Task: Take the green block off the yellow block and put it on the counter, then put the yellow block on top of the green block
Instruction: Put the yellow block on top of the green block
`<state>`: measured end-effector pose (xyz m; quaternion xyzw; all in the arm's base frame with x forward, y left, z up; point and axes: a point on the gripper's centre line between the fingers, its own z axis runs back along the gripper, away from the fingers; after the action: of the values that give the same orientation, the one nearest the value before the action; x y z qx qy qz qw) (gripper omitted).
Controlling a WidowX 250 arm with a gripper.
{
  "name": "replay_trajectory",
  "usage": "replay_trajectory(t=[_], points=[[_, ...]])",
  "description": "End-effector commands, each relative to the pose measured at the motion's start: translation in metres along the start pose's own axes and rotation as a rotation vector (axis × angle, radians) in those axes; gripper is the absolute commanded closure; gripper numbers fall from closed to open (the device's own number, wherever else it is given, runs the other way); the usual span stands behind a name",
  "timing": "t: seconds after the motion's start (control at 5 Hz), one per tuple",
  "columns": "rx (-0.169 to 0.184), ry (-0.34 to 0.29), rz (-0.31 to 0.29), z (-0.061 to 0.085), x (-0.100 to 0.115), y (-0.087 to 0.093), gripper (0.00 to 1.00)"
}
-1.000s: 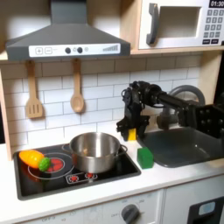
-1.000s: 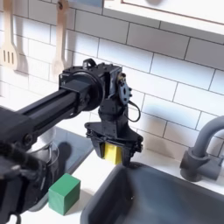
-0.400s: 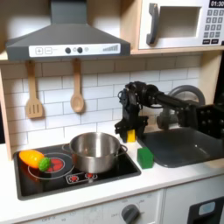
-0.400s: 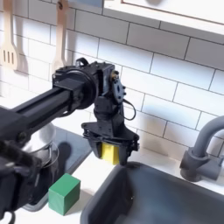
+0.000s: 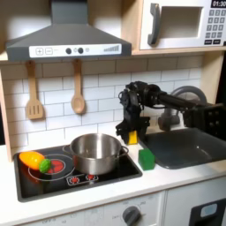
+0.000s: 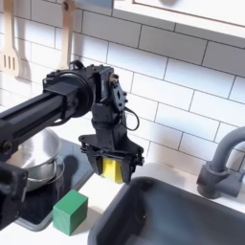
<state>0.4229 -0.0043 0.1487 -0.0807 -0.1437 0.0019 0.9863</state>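
Jaws (image 6: 114, 168) clamped on the yellow block (image 6: 114, 170), pointing down just above the counter (image 6: 153, 170) near the tiled wall. Green block (image 6: 70, 211) resting at about 7 o'clock from the jaws in the second exterior view, beside the sink (image 6: 177, 212); at 5 o'clock in the first exterior view (image 5: 146, 159).

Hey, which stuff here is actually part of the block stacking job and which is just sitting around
Part of the job:
green block
yellow block
gripper, closed on the yellow block
counter

Just sitting around:
steel pot
toy food
hanging spatula
wooden spoon
sink
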Motion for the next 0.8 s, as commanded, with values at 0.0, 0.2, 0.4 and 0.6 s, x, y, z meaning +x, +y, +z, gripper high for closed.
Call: replay_trajectory(t=[0.0,0.2,0.4,0.6], points=[[-0.006,-0.025,-0.028,0.015,-0.007,-0.004,1.0],[0.001,-0.022,-0.05,0.021,-0.017,-0.002,1.0],[-0.006,-0.031,-0.071,0.032,-0.023,-0.006,1.0],[0.003,-0.043,-0.077,0.04,-0.028,0.001,1.0]])
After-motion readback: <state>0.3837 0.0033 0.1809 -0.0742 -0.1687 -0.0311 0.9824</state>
